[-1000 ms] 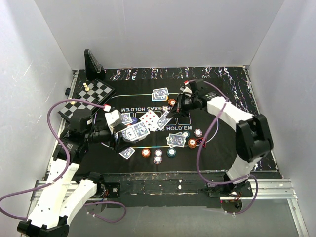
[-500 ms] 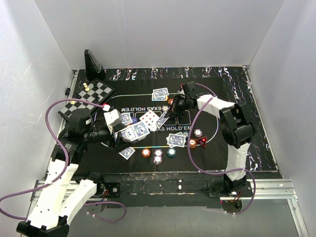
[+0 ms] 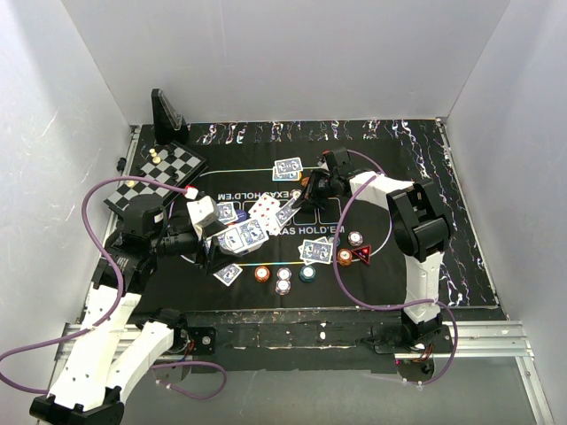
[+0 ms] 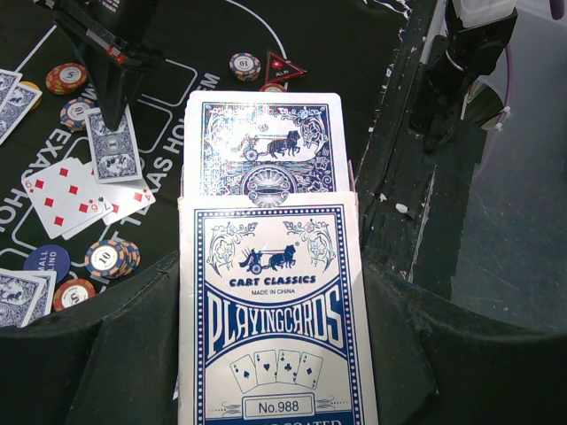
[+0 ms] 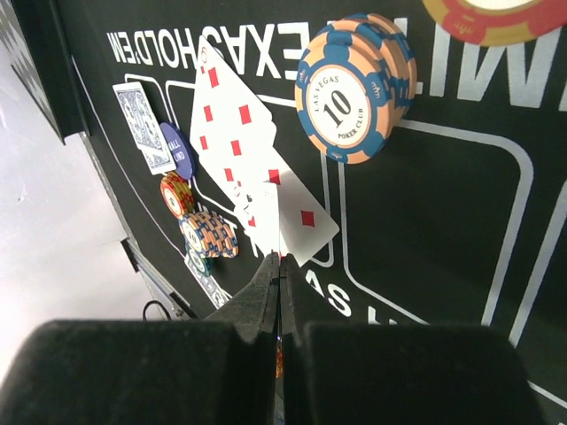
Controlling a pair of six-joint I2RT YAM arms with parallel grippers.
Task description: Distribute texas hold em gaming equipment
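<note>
The black mat (image 3: pixel 416 266) with its Hold'em lettering covers most of the table; the chessboard (image 3: pixel 164 173) sits at the mat's far left corner. The left gripper (image 4: pixel 270 274) is clamped on an open blue-and-white card box (image 4: pixel 276 354) held over the mat's near left part; the deck (image 4: pixel 264 146) sticks out of the box top, backs showing. The right gripper (image 5: pixel 280 266) has its fingers pressed together on a single patterned-back card (image 4: pixel 112 149), which hangs from the tips over the middle of the mat; its lower edge meets two overlapping face-up diamond cards (image 5: pixel 232 119), though whether it touches them cannot be told. A far pair of cards (image 3: pixel 287 168) lies face down beyond the lettering; a near pair of cards (image 3: pixel 314 251) lies right of centre; a lone card (image 3: pixel 228 274) lies at the near left. A blue-and-orange chip stack (image 5: pixel 354 88) stands just beside the diamond cards; a row of chips (image 3: pixel 283 274) runs along the near side; the red triangle marker (image 3: pixel 361 255) lies to the right of that row.
</note>
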